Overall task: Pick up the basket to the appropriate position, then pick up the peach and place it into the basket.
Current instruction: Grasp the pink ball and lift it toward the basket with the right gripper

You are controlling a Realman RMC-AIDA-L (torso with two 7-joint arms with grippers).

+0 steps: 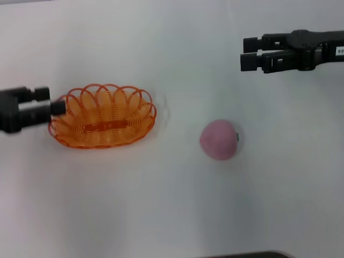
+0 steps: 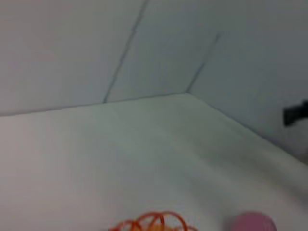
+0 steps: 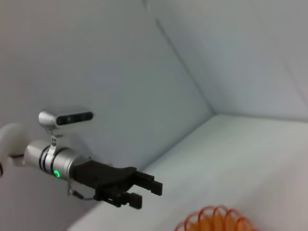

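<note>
The white table (image 1: 172, 215) is carrying the orange basket (image 1: 103, 116) on the robot's left side and the pink peach (image 1: 219, 140) well apart to its right. The left gripper (image 1: 58, 107) is hovering by the basket's left rim, not touching it. The right gripper (image 1: 248, 54) is hovering beyond the peach, fingers wide open, grasping nothing.

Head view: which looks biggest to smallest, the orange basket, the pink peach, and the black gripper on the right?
1. basket
2. right gripper, counting its visible black body; it runs off the picture's edge and may sit nearer the camera, so this is unsure
3. peach
</note>
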